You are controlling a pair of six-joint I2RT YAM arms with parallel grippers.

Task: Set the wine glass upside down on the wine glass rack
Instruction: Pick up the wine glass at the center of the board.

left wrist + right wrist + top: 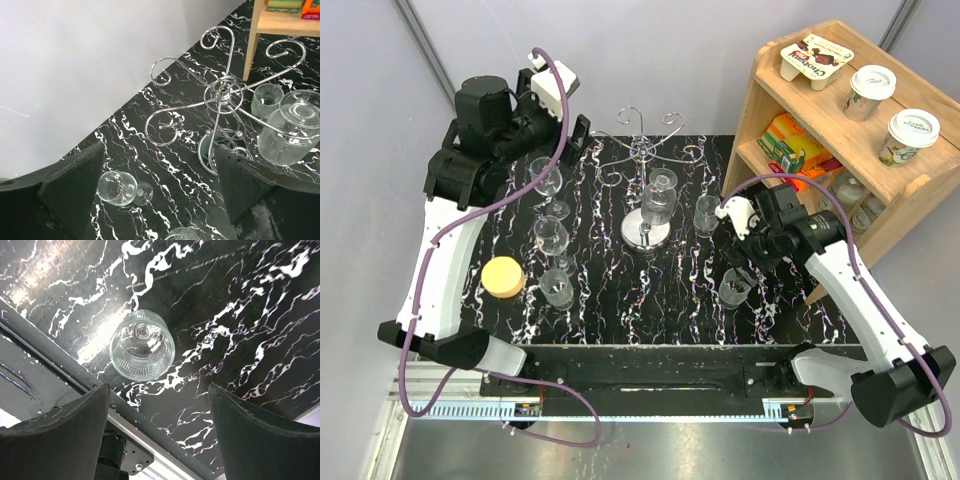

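Right arm over a loose glass, no grip yet
Right fingers (60, 430) spread wide, empty. The glass (142, 344) stands on the desk (620, 300) near its front right edge, just ahead of the fingers and centred between them, seen end-on, so long axis judged vertical. Rack (222, 92) stands mid-desk, left of and beyond this glass, with a hung glass (660, 192) foot-up on it. Left fingers (65, 190) also wide, empty, above the rack's scrolls, other glasses (120, 187) below. Judgement: right arm nearer; rim up or down, cannot tell
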